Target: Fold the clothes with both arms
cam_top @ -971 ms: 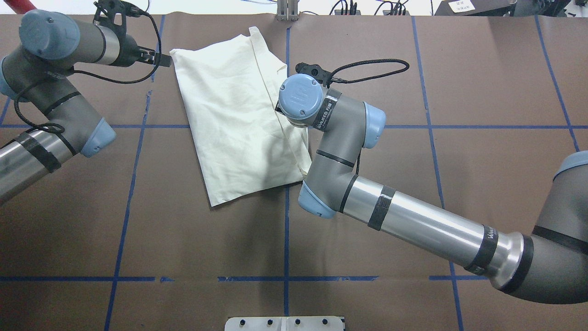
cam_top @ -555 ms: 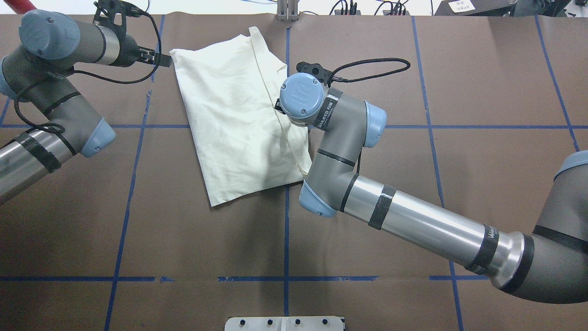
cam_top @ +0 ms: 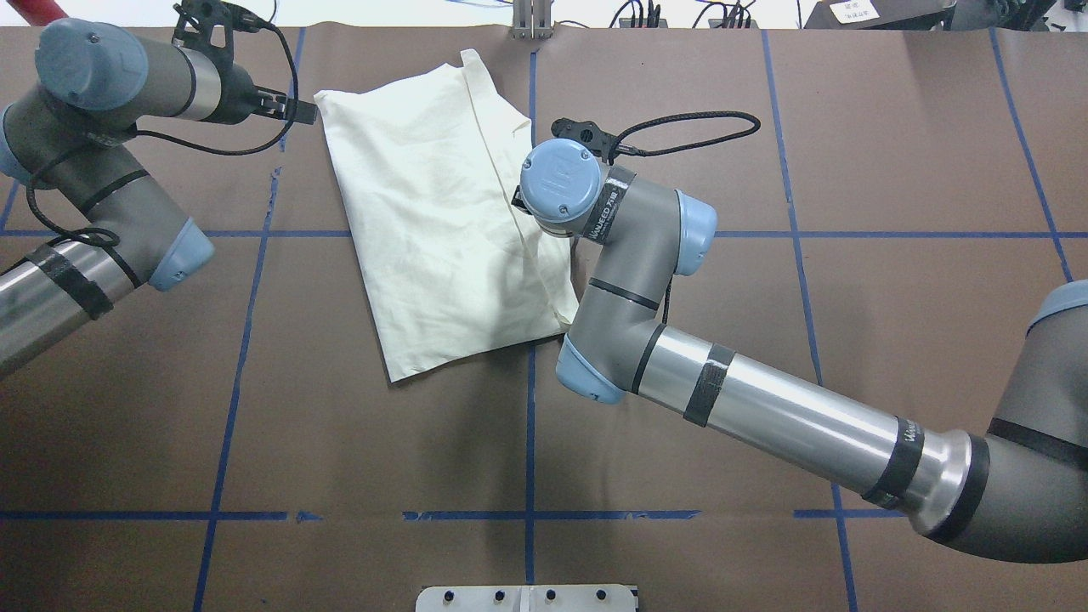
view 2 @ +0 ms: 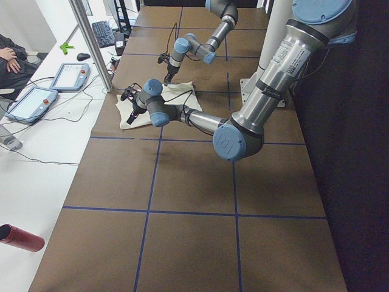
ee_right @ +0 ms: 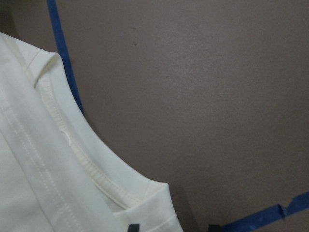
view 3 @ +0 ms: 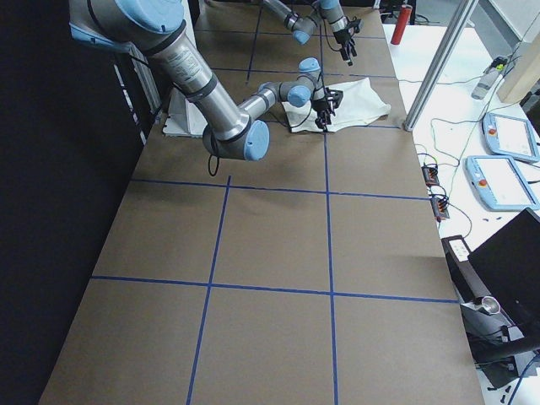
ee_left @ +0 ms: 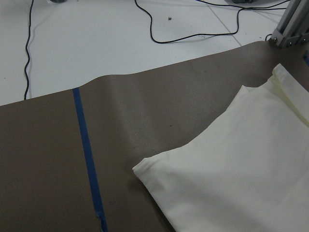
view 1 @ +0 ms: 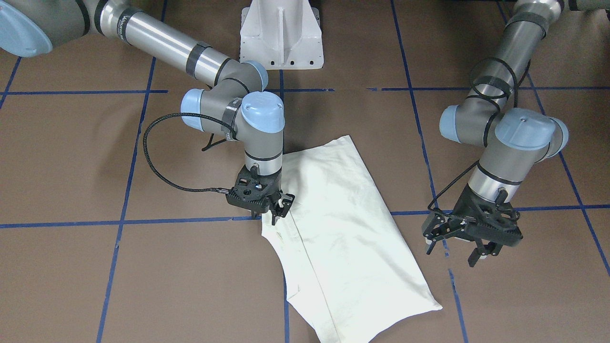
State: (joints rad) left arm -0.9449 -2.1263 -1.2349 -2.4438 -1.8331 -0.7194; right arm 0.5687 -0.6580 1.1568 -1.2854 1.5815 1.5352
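The clothes are one cream shirt (view 1: 343, 228), lying folded into a long slanted panel with its plain side up (cam_top: 433, 229). No print shows. My right gripper (view 1: 272, 216) points down at the collar edge on the shirt's side, fingers slightly apart and holding nothing. The right wrist view shows the stitched collar (ee_right: 91, 169) close below. In the overhead view the right wrist hides that gripper. My left gripper (view 1: 452, 252) hovers open just off the shirt's far corner (ee_left: 140, 169), a small gap away (cam_top: 293, 109).
Brown paper with blue tape lines (cam_top: 529, 425) covers the table. The white pedestal base (view 1: 281, 33) stands at the robot's side. Beyond the far edge lie cables, two teach pendants (view 2: 70, 76) and a red bottle (view 3: 402, 24). A seated person (view 2: 9, 58) is at the far left.
My right wrist has shifted slightly to the right and toward the robot. The shirt and the left arm have not moved.
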